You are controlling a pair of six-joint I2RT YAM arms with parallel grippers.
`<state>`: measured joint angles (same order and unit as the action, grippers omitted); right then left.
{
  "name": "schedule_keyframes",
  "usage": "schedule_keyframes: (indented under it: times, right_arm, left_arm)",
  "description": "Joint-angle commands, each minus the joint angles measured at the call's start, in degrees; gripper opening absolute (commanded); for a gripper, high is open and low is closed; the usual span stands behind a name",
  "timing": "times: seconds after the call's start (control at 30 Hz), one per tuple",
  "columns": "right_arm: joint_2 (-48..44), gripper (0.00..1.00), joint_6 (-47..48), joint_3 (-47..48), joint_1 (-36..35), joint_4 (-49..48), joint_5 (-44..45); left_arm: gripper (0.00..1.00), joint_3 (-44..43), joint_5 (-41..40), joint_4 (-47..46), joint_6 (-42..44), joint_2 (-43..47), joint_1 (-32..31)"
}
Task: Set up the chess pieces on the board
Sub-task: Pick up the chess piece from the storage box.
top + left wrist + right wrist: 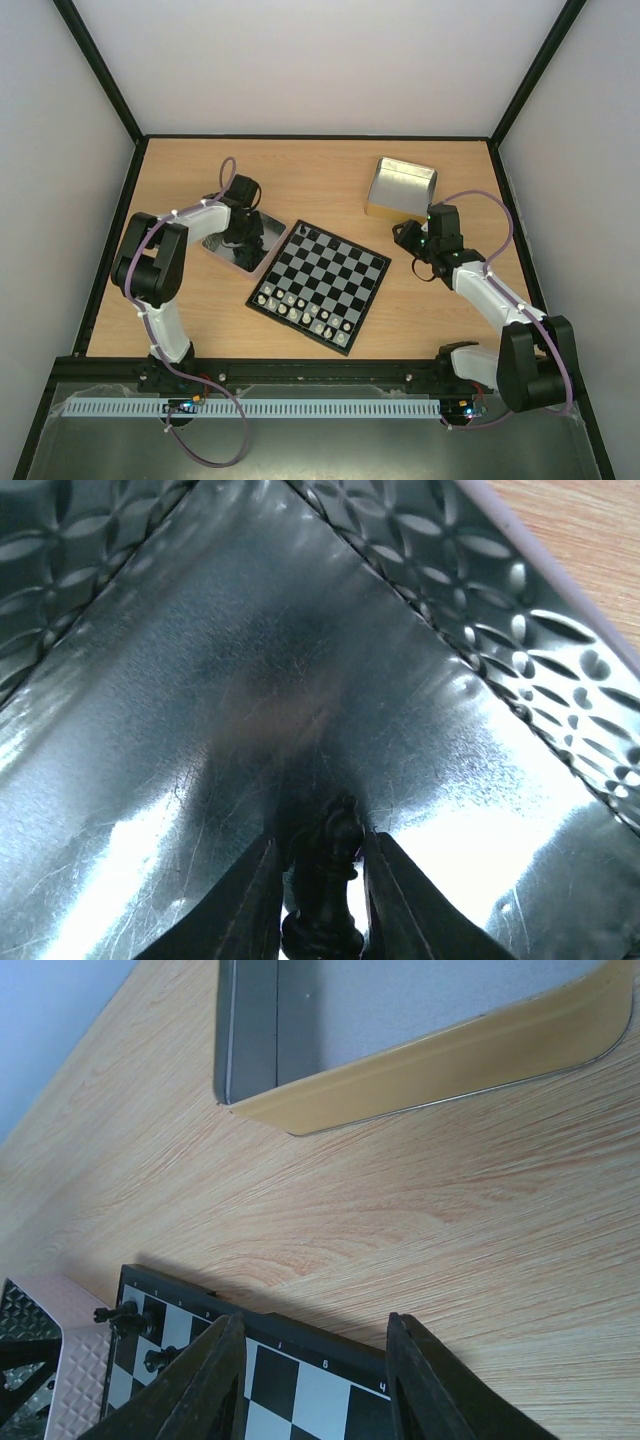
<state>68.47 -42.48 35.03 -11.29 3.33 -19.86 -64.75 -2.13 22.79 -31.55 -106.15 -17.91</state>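
The board (325,280) lies mid-table, turned at an angle. In the left wrist view my left gripper (320,840) is down inside a shiny metal tray (200,680), shut on a black chess piece (328,880) that stands between its fingers. From above, the left gripper (243,243) sits over that tray (228,250), left of the board. My right gripper (315,1320) is open and empty above the board's rim (300,1335). Two black pieces (128,1313) stand at the board's far corner (291,230). From above, the right gripper (408,245) is just right of the board.
Pale pieces (300,305) fill the board's near rows. A second metal tin (400,187) stands at the back right, also in the right wrist view (420,1050). The left tray's patterned edge (50,1360) shows beside the board. Black frame rails border the table.
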Motion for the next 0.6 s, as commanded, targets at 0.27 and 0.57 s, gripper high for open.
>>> schedule_keyframes:
  times: [0.27,0.57]
  right_arm:
    - [-0.88,0.39,-0.08,0.44,-0.44,-1.25,-0.76]
    - [-1.05,0.39,0.07,0.83,-0.46,-1.18,-1.42]
  left_arm:
    - [0.11,0.85,0.99,2.77,2.03,1.24,-0.01]
    - [0.25,0.55,0.55,3.34,2.11,2.09,-0.82]
